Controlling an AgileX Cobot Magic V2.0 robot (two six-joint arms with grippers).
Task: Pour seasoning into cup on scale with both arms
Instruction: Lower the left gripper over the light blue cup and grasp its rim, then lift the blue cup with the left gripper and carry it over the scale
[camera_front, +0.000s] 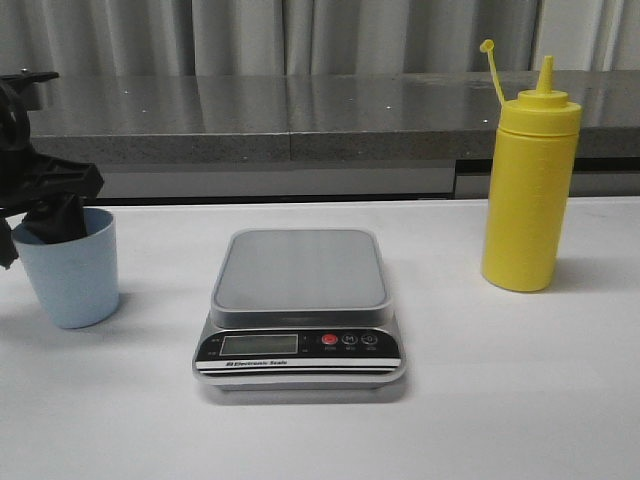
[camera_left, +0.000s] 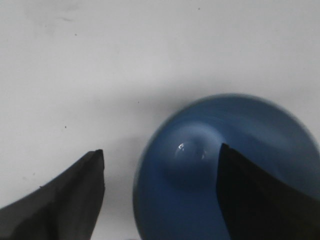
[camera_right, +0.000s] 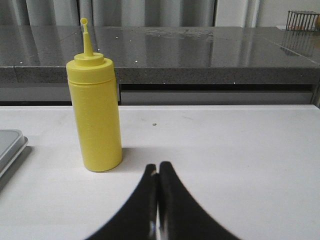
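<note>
The pale blue cup (camera_front: 68, 270) stands on the table at the far left, off the scale. My left gripper (camera_front: 35, 228) is open above it, one finger inside the cup and the other outside its wall. In the left wrist view the cup (camera_left: 200, 195) is seen from above and is empty, with the gripper (camera_left: 161, 150) straddling its rim. The silver scale (camera_front: 300, 270) sits in the middle with nothing on it. The yellow seasoning bottle (camera_front: 528, 190) stands upright at the right, its cap off and hanging on its strap. My right gripper (camera_right: 158, 167) is shut and empty, short of the bottle (camera_right: 95, 115).
A grey stone ledge (camera_front: 300, 115) runs along the back of the white table (camera_front: 450, 400), with curtains behind. The scale's corner (camera_right: 10, 142) shows in the right wrist view, beside the bottle.
</note>
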